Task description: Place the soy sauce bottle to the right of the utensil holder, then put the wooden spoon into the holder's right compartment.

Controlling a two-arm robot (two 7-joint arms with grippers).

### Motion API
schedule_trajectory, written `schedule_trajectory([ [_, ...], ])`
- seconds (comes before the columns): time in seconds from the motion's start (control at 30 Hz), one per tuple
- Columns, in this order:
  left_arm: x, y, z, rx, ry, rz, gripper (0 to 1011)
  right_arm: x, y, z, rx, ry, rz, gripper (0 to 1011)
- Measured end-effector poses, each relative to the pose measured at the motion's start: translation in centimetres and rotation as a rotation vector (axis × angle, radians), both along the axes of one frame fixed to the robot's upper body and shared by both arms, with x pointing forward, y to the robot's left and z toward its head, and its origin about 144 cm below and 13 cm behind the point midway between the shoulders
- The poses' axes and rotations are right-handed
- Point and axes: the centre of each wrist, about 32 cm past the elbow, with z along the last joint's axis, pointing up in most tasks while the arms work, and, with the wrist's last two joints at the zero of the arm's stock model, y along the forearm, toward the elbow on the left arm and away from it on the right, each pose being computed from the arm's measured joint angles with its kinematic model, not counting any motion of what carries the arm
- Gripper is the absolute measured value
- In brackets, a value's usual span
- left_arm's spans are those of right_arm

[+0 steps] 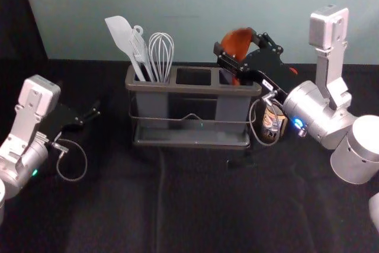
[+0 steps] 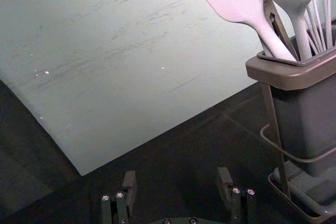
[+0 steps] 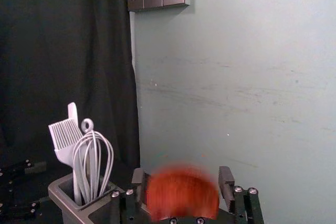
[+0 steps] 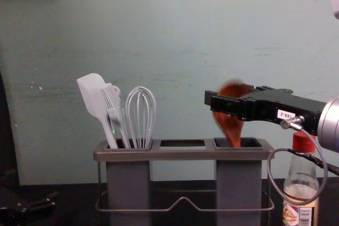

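The right gripper (image 3: pixel 182 177), at the upper right of the head view, has its jaws apart on either side of the wooden spoon (image 4: pixel 229 124). The spoon's long axis is near upright, slightly tilted, handle down in the right compartment (image 4: pixel 238 183). Retraction toward frame right should clear the spoon; the soy sauce bottle (image 4: pixel 301 183) stands below that arm. The left gripper (image 2: pixel 177 176), jaws apart, is parked at frame left.
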Motion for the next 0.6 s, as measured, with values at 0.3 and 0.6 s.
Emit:
schedule_trajectory([
  [0.3,0.00,0.00,0.00,0.000,0.000,0.000,1005,0.00,0.00,0.02,-0.001,-0.003,0.000,1002],
  [0.6,0.00,0.00,0.00,0.000,0.000,0.000,1005,-0.22,0.06,0.36,-0.008,-0.014,0.001,1002],
])
